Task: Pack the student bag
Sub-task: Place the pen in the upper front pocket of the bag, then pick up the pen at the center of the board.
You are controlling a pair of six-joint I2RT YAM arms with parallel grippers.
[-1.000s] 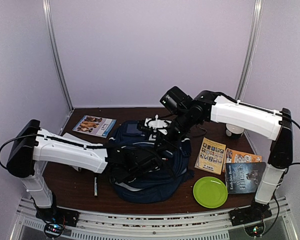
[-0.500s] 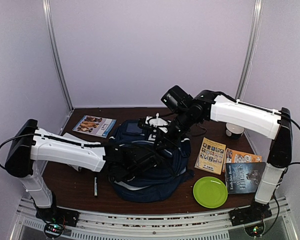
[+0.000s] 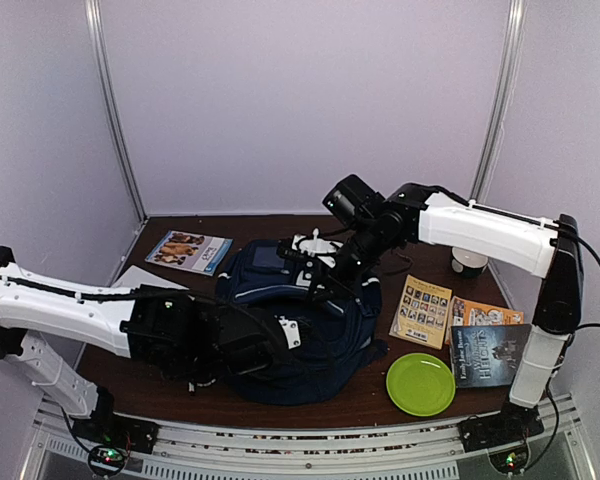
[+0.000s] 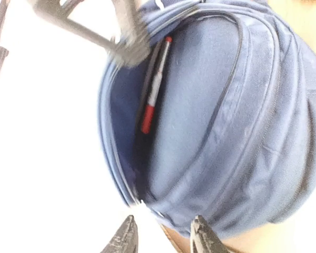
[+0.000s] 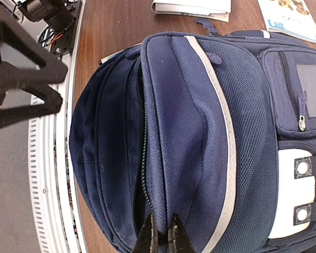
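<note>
With right fingers (image 5: 147,235) clamped on the student bag (image 5: 189,132) pocket rim, pen (image 4: 154,89) inside, left fingers (image 4: 124,241), apart and empty, should fetch a book (image 3: 423,310) next.

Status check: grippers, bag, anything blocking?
Left gripper open, empty, beside bag. Right gripper shut on bag's flap edge, compartment open. Pen inside. Only the right gripper at the opening.
</note>
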